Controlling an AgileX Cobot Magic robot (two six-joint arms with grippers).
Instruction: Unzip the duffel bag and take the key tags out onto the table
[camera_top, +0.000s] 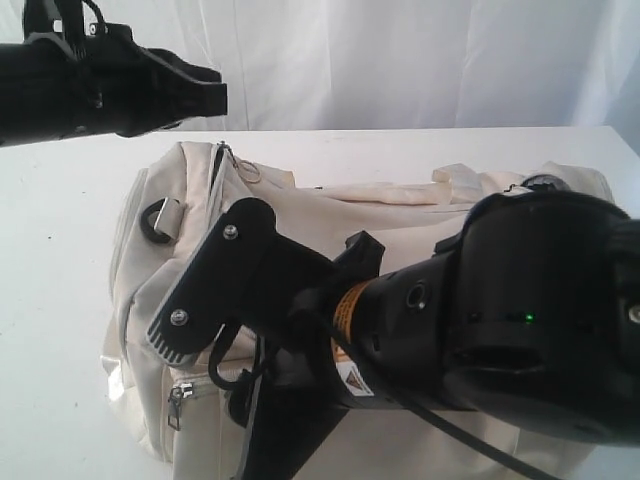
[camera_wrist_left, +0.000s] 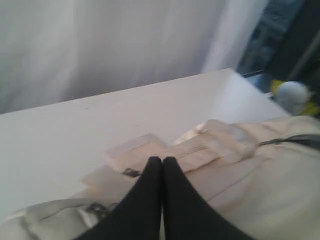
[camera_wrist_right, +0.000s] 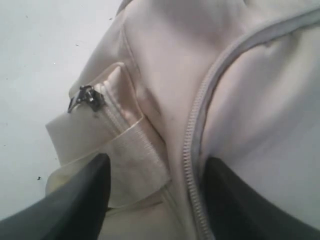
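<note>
Black fingers of the left gripper are pressed together with nothing showing between them. They hang over the top of the bag, pointing along a pale strap that lies folded on it; whether the tips touch the fabric I cannot tell. The right gripper stands spread, one finger on each side of the bag's long zip, pinching nothing. That stretch of zip is shut. Beside one finger a band of webbing runs across the bag's wall, and just beyond it sits a small pocket with a metal pull at the end of its own shut zip. A black D-ring shows on the bag's left end. The cream bag lies on the white table, with bare top to its left and between it and the far edge, where a white curtain hangs.
</note>
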